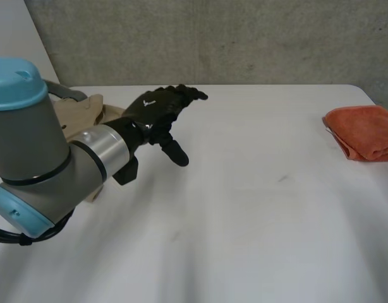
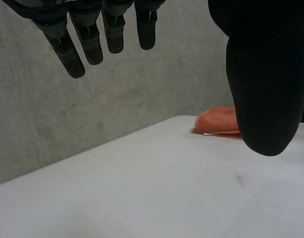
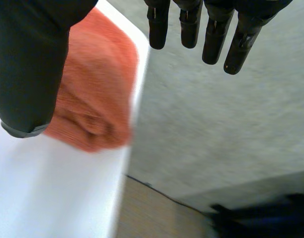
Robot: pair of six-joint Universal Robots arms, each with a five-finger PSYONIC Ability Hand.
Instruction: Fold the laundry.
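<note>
A folded orange cloth (image 1: 364, 131) lies at the table's far right edge. My left hand (image 1: 157, 110) hovers open over the left part of the white table (image 1: 257, 214), fingers straight and thumb (image 2: 263, 74) spread, holding nothing. In the left wrist view the orange cloth (image 2: 219, 120) lies far beyond the thumb. My right hand (image 3: 30, 59) is open too, its fingers (image 3: 211, 29) straight. It hangs beside the orange cloth (image 3: 100, 89) near the table's edge without touching it.
A beige cloth pile (image 1: 86, 110) lies at the far left behind my left arm (image 1: 48, 158). A grey concrete wall (image 1: 244, 38) stands behind the table. Beyond the table's right edge the floor (image 3: 157, 213) drops away.
</note>
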